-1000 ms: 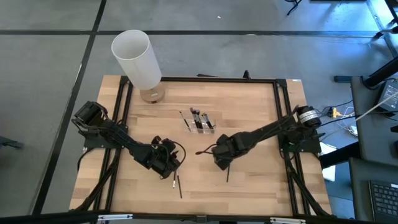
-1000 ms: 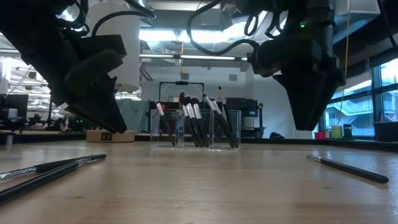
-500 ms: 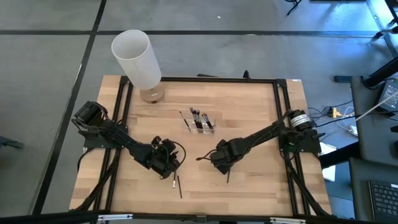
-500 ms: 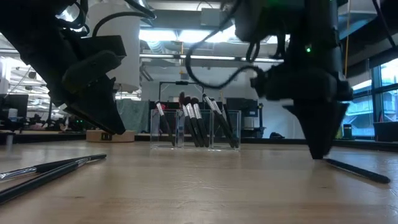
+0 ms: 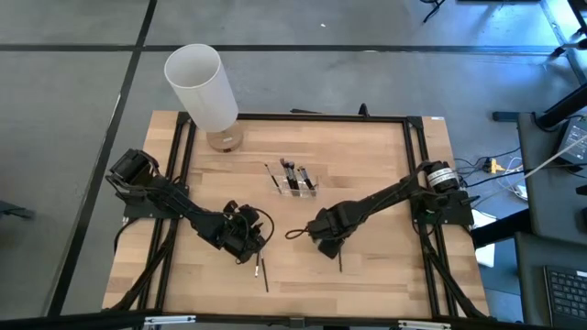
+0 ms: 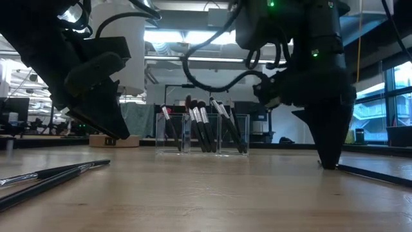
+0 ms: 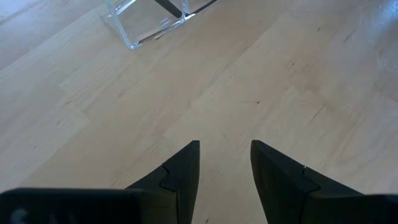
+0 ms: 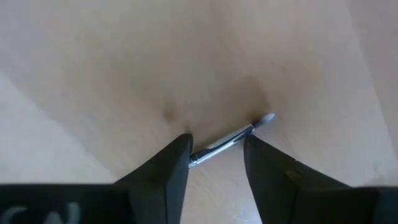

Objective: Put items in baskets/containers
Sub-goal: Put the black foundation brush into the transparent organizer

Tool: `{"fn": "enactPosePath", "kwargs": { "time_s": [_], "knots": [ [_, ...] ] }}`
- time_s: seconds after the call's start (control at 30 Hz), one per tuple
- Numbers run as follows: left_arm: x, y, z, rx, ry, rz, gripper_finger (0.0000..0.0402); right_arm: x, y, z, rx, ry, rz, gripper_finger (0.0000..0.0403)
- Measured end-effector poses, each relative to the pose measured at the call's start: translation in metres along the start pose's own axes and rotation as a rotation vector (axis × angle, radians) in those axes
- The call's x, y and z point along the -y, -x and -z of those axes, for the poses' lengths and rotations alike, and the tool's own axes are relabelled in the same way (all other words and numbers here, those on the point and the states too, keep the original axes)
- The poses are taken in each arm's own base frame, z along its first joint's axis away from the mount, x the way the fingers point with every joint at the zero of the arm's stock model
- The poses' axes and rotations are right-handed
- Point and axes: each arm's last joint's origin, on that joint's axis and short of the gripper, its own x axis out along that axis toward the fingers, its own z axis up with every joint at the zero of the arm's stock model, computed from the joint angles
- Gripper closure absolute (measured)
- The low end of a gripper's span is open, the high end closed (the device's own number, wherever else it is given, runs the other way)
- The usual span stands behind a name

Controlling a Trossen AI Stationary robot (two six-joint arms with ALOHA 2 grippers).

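Right wrist view: slim, apparently silver-ferruled, pale-tipped brush (image 8: 231,140).

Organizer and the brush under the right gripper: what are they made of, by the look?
Organizer: clear hard plastic, probably acrylic; the wood shows through its glossy walls. Brush between the open right gripper fingers: shiny silver ferrule, likely metal, with a pale, soft-looking bristle tip; handle material unclear.

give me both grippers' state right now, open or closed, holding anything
Left gripper: open, holding nothing, above bare wood.
Right gripper: open, down at the table, fingers astride a makeup brush, not yet closed on it.
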Motion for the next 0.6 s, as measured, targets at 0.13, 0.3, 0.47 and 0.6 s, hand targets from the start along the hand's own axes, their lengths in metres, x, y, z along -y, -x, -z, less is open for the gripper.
{"fn": "enactPosePath", "kwargs": {
  "time_s": [0.13, 0.3, 0.47, 0.6],
  "knots": [
    [0.0, 0.0, 0.0, 0.0, 0.0, 0.0, 0.0263, -0.0013, -0.0003, -0.0009, 0.01, 0.157, -0.012, 0.0283],
    [0.0, 0.0, -0.0001, 0.003, 0.0, -0.001, 0.0263, -0.0022, -0.0002, -0.0016, 0.023, 0.38, -0.01, 0.0342],
    [0.0, 0.0, -0.0001, 0.003, 0.0, -0.001, 0.0263, -0.0025, -0.0003, -0.0018, 0.026, 0.561, -0.01, 0.0382],
    [0.0, 0.0, -0.0001, 0.003, 0.0, -0.001, 0.0263, -0.0027, -0.0006, -0.0021, 0.029, 0.638, -0.01, 0.0388]
  ]
}}
